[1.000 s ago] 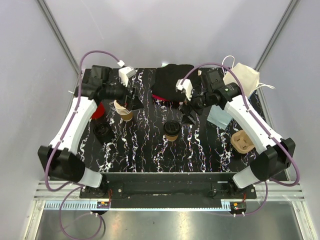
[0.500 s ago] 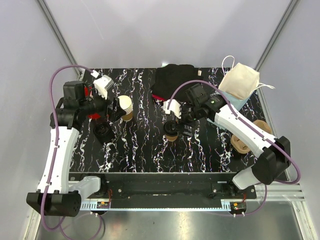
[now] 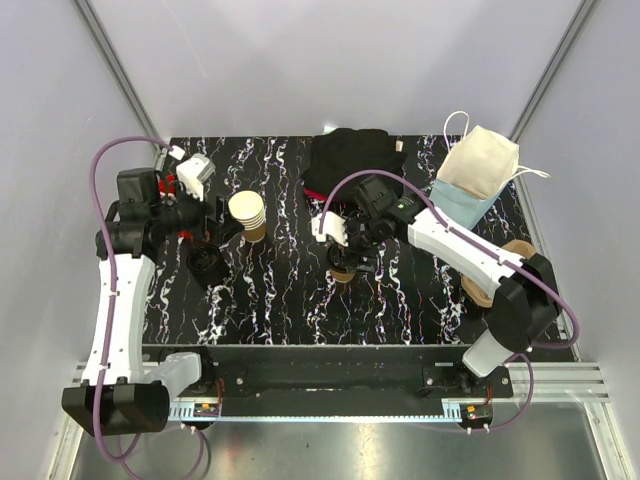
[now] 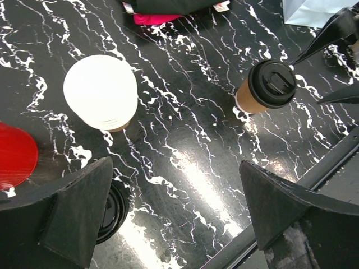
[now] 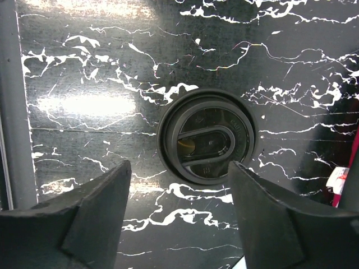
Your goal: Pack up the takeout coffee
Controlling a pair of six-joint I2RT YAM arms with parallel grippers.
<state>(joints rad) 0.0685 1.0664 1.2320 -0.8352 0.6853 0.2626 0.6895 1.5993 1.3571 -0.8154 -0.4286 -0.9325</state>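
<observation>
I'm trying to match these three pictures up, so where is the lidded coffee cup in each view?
Top external: the lidded coffee cup sits just right of centre, mostly hidden under the right tool.
Left wrist: the cup stands upright at upper right.
Right wrist: the cup is at centre, its black lid seen from straight above.
Shared landmark: the black, white-veined tabletop under it in all three.
</observation>
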